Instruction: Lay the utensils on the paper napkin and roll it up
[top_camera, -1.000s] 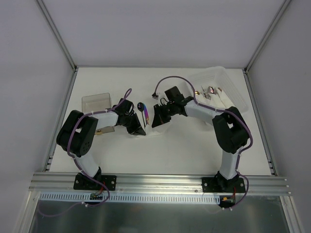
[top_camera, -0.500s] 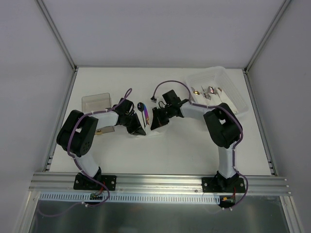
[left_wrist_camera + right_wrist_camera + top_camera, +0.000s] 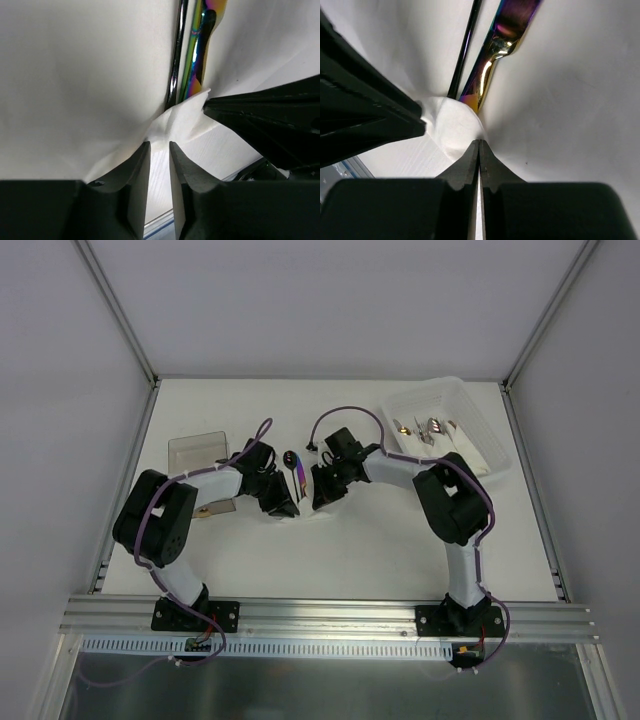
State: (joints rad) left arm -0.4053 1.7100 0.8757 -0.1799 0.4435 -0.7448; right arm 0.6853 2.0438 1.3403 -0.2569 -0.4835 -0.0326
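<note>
Right gripper (image 3: 479,146) pinches napkin (image 3: 451,125); left gripper (image 3: 160,149) — ajar.

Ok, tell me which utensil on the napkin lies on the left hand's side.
The spoon with the thin black handle; the iridescent piece lies beside it on the napkin, toward the right hand.

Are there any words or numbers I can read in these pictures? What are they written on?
No text can be read anywhere.
paper napkin: plain white, no print.
utensils: no brand or stamp showing.
little boards below the arm bases: too small to make out any lettering.
</note>
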